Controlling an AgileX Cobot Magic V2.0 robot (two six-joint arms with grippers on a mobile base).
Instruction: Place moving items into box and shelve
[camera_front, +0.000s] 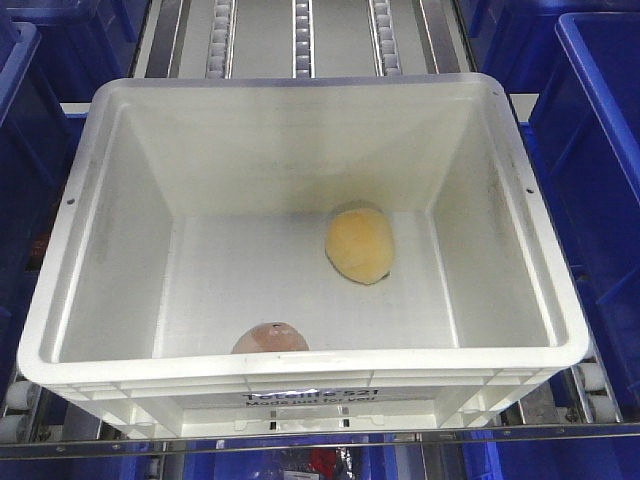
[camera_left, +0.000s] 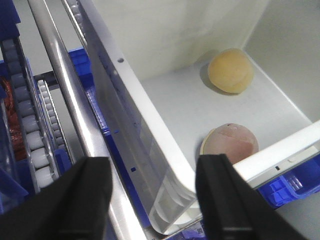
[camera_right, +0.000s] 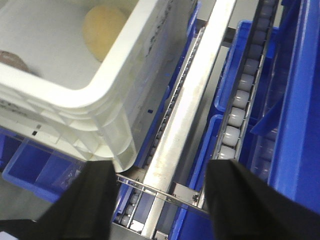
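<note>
Both buns in: yellow bun (camera_front: 360, 245) centre-right, pink bun (camera_front: 270, 339) at the bottom wall of white box (camera_front: 300, 370). Left hand (camera_left: 150, 200) and right hand (camera_right: 160, 200) spread, empty, flanking the box corners — looks ready for shelving.

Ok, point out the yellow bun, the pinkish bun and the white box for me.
yellow bun (camera_front: 360, 244), front view, middle of its top.
pinkish bun (camera_left: 231, 145), left wrist view, middle of its top.
white box (camera_front: 300, 366), front view, near rim.

A white plastic crate (camera_front: 300, 385) sits on roller rails (camera_front: 300, 40); inside, a round yellow bun (camera_front: 360, 244) lies right-centre, a pinkish-brown bun (camera_front: 270, 339) against the near wall.
</note>
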